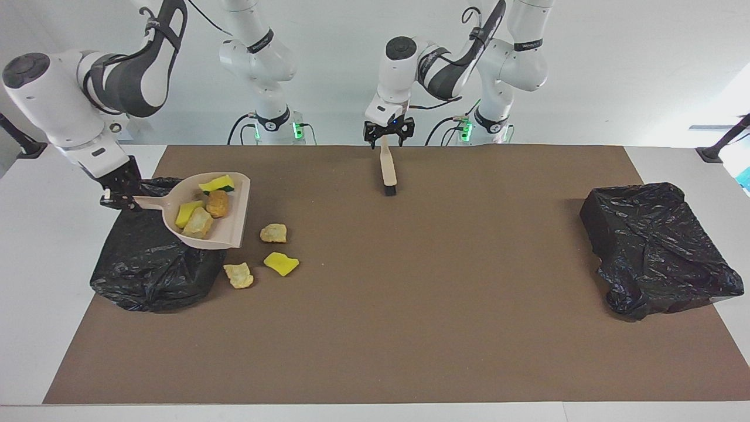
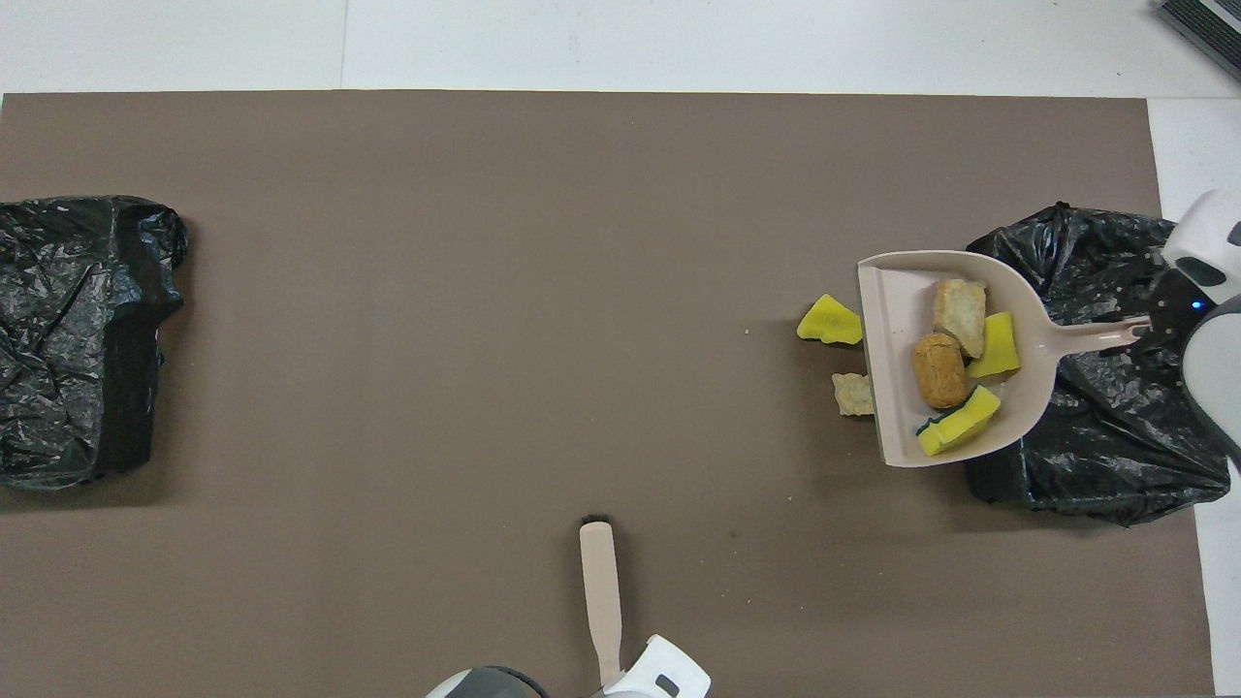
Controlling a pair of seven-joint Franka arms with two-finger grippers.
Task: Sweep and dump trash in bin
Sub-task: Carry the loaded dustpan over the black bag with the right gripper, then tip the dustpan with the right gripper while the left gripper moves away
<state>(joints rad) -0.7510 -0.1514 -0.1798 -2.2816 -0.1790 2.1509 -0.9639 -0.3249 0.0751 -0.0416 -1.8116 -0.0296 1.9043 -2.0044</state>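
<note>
My right gripper (image 1: 120, 198) clasps the beige plastic dustpan (image 1: 231, 220) over the crinkled black bin (image 1: 146, 264); four spongy and crusty scraps (image 1: 199, 220) inside, three beside the bin. My left gripper (image 1: 387, 133), splayed, stands around the brush (image 1: 388, 170).

Glossy, crinkled black plastic lines the bins (image 1: 153, 258). The dustpan (image 1: 225, 225) is smooth beige plastic, the mat (image 1: 410, 293) matt brown, the scraps (image 1: 281, 263) spongy or crusty.

White table (image 1: 35, 246) under brown mat (image 1: 410, 305); pale, perhaps overexposed wall (image 1: 615, 70).
</note>
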